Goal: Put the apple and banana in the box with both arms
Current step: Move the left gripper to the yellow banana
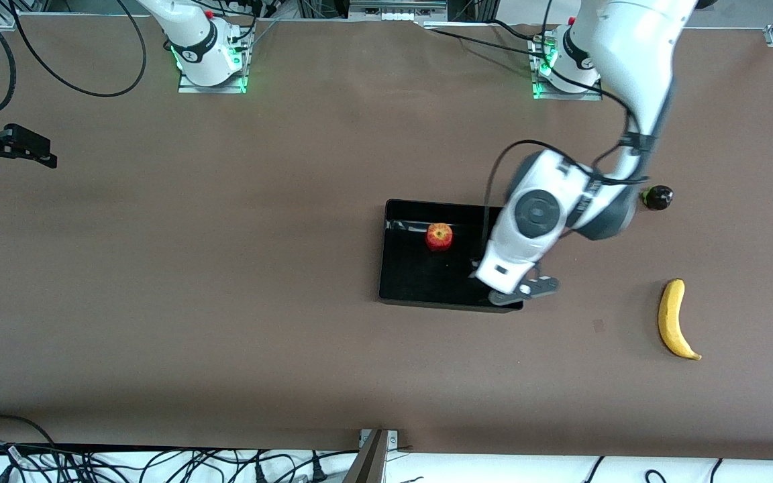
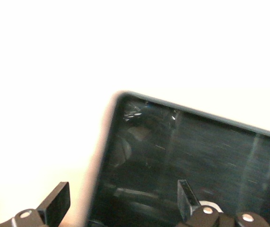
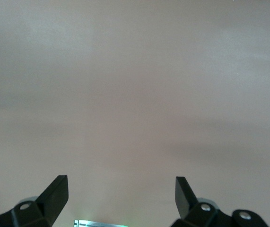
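Observation:
The apple (image 1: 439, 237) lies inside the black box (image 1: 420, 282), in the part nearer the robots' bases. The banana (image 1: 675, 318) lies on the bare table toward the left arm's end, well apart from the box. My left gripper (image 1: 524, 290) hangs over the box's corner at the left arm's end, on the side nearer the front camera. In the left wrist view it (image 2: 123, 187) is open and empty above the box's rim (image 2: 139, 101). My right gripper (image 1: 49, 151) waits at the right arm's end of the table. In the right wrist view it (image 3: 120, 180) is open and empty over bare table.
A small dark round fruit (image 1: 656, 197) sits on the table beside the left arm's elbow, farther from the front camera than the banana. Brown table surface surrounds the box. Cables run along the table's edges.

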